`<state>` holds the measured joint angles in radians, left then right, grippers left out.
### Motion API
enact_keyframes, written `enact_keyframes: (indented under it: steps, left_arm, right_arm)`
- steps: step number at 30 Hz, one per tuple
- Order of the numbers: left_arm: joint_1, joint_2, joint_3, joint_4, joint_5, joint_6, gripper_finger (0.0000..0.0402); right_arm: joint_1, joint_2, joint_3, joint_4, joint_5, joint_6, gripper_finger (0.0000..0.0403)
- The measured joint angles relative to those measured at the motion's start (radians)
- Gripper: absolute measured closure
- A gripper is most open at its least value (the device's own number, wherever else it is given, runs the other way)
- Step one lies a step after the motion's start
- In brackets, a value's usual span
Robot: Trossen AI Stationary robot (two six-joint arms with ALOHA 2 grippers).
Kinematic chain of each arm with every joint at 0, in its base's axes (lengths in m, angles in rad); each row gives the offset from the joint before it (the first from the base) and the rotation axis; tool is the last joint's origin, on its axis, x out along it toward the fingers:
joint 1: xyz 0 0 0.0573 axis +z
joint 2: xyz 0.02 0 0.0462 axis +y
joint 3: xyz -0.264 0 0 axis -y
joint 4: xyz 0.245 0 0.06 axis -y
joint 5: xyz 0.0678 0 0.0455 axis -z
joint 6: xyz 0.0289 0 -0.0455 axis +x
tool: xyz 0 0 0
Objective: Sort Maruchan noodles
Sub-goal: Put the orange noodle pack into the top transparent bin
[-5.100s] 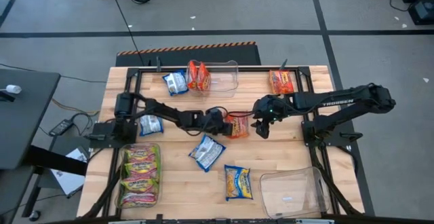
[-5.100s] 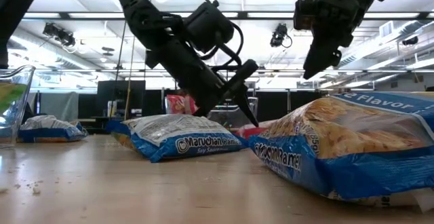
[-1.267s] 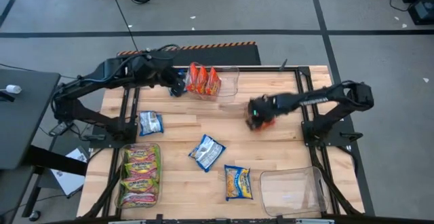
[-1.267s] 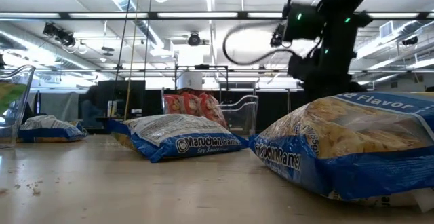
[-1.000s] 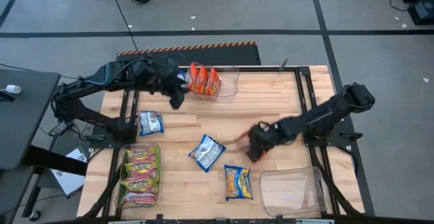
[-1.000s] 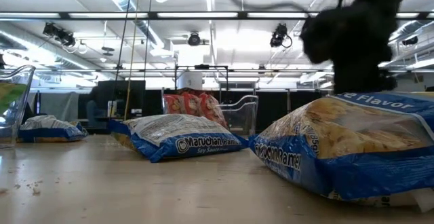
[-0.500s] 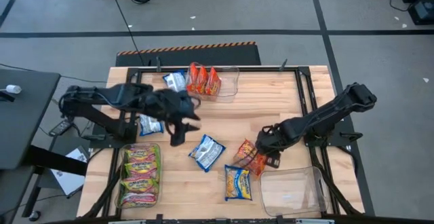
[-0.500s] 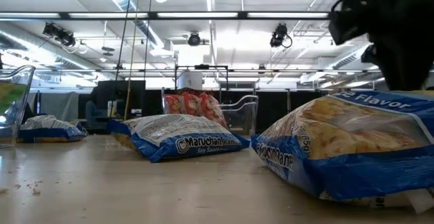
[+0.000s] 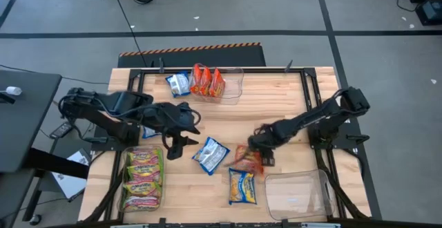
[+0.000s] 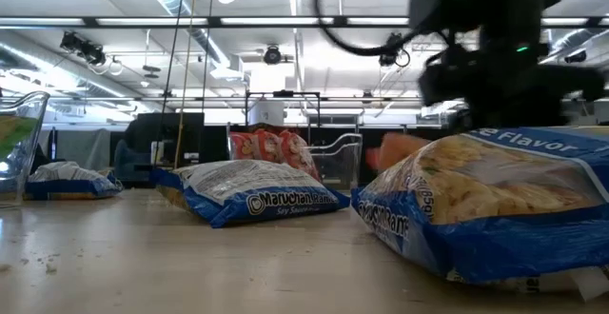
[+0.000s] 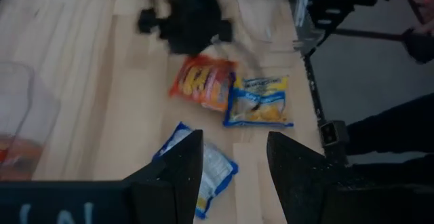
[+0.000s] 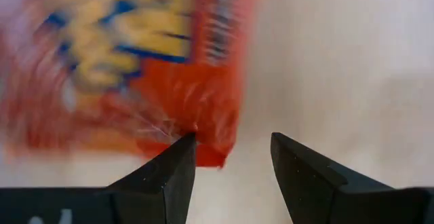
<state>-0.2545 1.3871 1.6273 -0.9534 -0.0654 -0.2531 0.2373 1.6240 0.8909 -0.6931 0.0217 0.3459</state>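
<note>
A red-orange Maruchan packet [image 9: 247,159] is in the air just above the table, by the blue-white-yellow packet [image 9: 242,185]. My right gripper [image 9: 262,147] stands just beyond the red packet, open; in its wrist view the packet's end [image 12: 203,125] lies before the gripper [image 12: 230,149]. My left gripper [image 9: 173,146] hovers open at mid-table beside a blue-white packet [image 9: 210,154], which shows ahead of the gripper [image 11: 234,156] as the blue-white packet [image 11: 203,176]. More red packets stand in the far clear bin [image 9: 231,83]. Green-pink-yellow packets [image 9: 143,179] fill the left near bin. My right gripper is open with the red-orange packet's sealed end [image 12: 203,142] right at its fingertips [image 12: 183,149]. I cannot tell whether a fingertip touches it. The packet is off the table.
A clear bin [image 9: 297,195] sits at the near right corner. Blue-white packets lie by the far bin [image 9: 178,83] and partly under the left arm [image 9: 148,130]. In the low view, the blue-yellow packet [image 10: 495,205] fills the near right. Bare wood lies between the arms.
My right gripper swung from the table's right middle toward the near edge with the red-orange packet, which is now in the air beside the blue-white-yellow packet; the gripper is down by the packet. My left gripper moved from the far bin toward mid-table, beside the blue-white packet.
</note>
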Motion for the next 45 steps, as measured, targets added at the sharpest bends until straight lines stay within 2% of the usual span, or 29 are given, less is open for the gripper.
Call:
enact_keyframes:
  steps: [6, 9, 12, 17, 20, 24, 28, 30, 34, 36, 39, 45]
  left_arm:
    - [-0.019, 0.037, 0.001, -0.022, 0.002, -0.074, 0.0232]
    - [-0.002, 0.079, 0.001, -0.069, 0.002, -0.134, 0.0232]
    - [0.016, 0.143, 0.001, -0.08, 0.025, -0.16, 0.0232]
    - [0.034, 0.275, -0.002, -0.051, 0.159, -0.114, 0.0232]
    - [0.04, 0.301, -0.086, -0.014, 0.212, -0.086, 0.0232]
    - [0.063, 0.298, -0.291, 0.211, 0.243, -0.109, 0.0232]
    - [0.111, 0.316, -0.431, 0.679, 0.246, -0.19, 0.0232]
    - [0.144, 0.356, -0.456, 0.819, 0.232, -0.236, 0.0232]
    - [0.211, 0.469, -0.441, 0.906, 0.208, -0.304, 0.0232]
    - [0.23, 0.535, -0.429, 0.933, 0.241, -0.355, 0.0232]
    - [0.228, 0.625, -0.414, 1.018, 0.31, -0.427, 0.0232]
    - [0.209, 0.701, -0.401, 1.044, 0.305, -0.544, 0.0232]
  right_arm:
    - [-0.1, -0.003, 0.118, 0.051, 0.244, -0.16, 0.0206]
    - [-0.113, -0.045, 0.212, 0.019, 0.288, -0.169, 0.0206]
    - [-0.104, -0.098, 0.295, -0.054, 0.292, -0.128, 0.0206]
    - [-0.014, -0.21, 0.392, -0.236, 0.292, 0.026, 0.0206]
    - [0.081, -0.306, 0.415, -0.332, 0.34, 0.163, 0.0206]
    - [0.233, -0.43, 0.416, -0.404, 0.416, 0.357, 0.0206]
    - [0.323, -0.51, 0.416, -0.408, 0.466, 0.446, 0.0206]
    - [0.333, -0.535, 0.416, -0.407, 0.472, 0.462, 0.0206]
    - [0.325, -0.568, 0.415, -0.412, 0.476, 0.453, 0.0206]
    - [0.308, -0.577, 0.415, -0.419, 0.476, 0.44, 0.0206]
    - [0.287, -0.584, 0.415, -0.434, 0.475, 0.439, 0.0206]
    - [0.277, -0.584, 0.415, -0.442, 0.454, 0.437, 0.0206]
